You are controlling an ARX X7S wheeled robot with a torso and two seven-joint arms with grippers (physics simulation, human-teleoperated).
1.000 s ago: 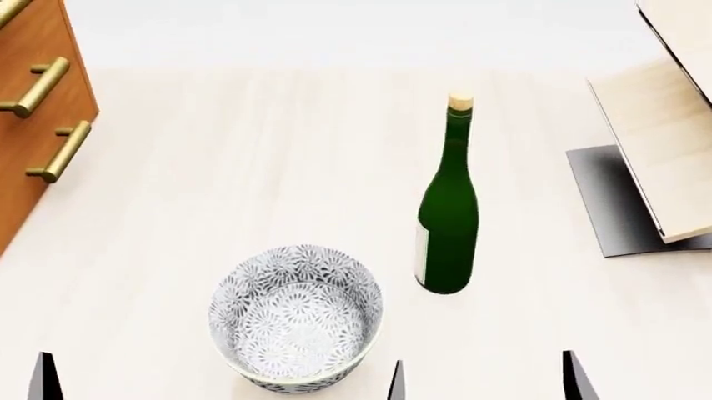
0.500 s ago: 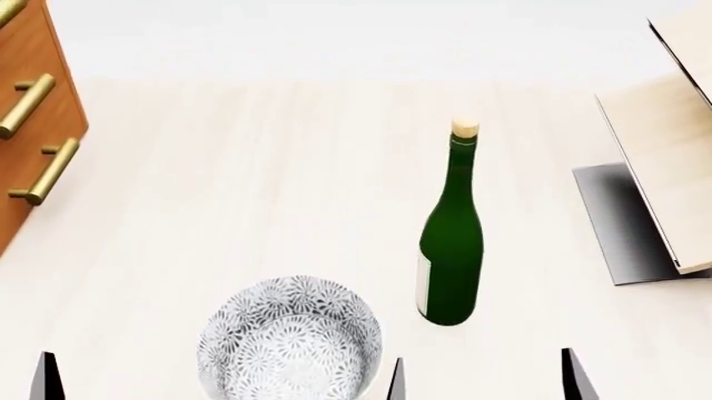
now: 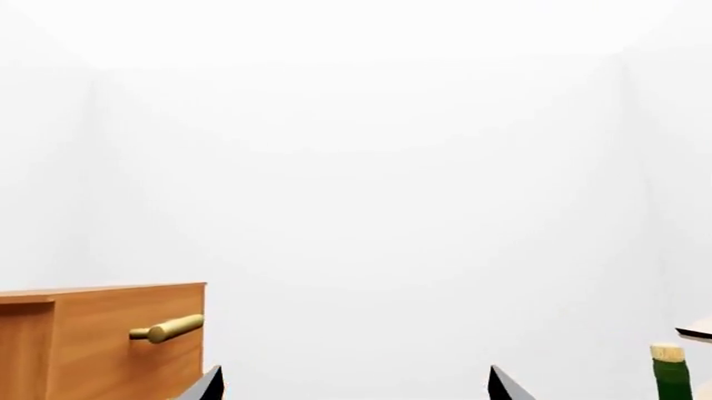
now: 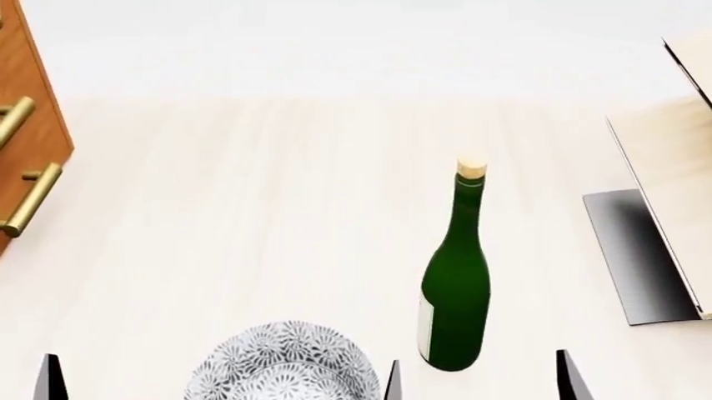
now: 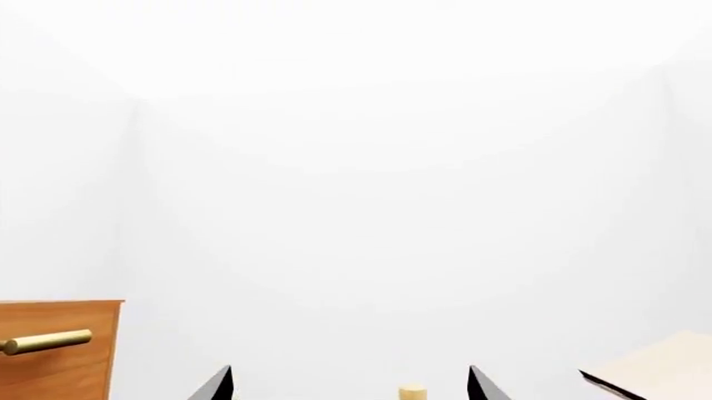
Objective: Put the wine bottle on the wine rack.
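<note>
Head view, nearest edge: dark finger tips of both grippers poke up from the bottom of the frame. Left gripper [image 4: 219, 385] fingers stand wide apart, with the patterned bowl [image 4: 283, 365] to the right of them in the picture; they do not touch it. Right gripper [image 4: 481, 382] fingers also wide apart, nothing held.

Bowl: grey-and-white floral print, cut off by the bottom edge, sitting on the pale wood-grain worktop [image 4: 256, 208].

Wine bottle [image 4: 456, 283]: dark green glass, long neck, tan cork, pale label on its lower left side. It stands upright on the worktop just right of the bowl, apart from it, roughly ahead of the right gripper. Not on the rack.

Wine rack [image 4: 656, 225]: at the right edge, well apart from the bottle. Light wood boards, tilted, with thin dark edges, over a grey metal base plate lying on the worktop. Partly out of frame.

Drawer cabinet [image 4: 28, 125]: orange-brown wood, brass bar handles, at the far left edge, well apart from bowl and bottle.

Left wrist view: two finger tips low in frame, wide; cabinet corner with one brass handle [image 3: 167, 328]; bottle's cork and neck top at the edge.

Right wrist view: finger tips wide, the cork [image 5: 412, 392] showing between them further off; a rack board corner at one side.
</note>
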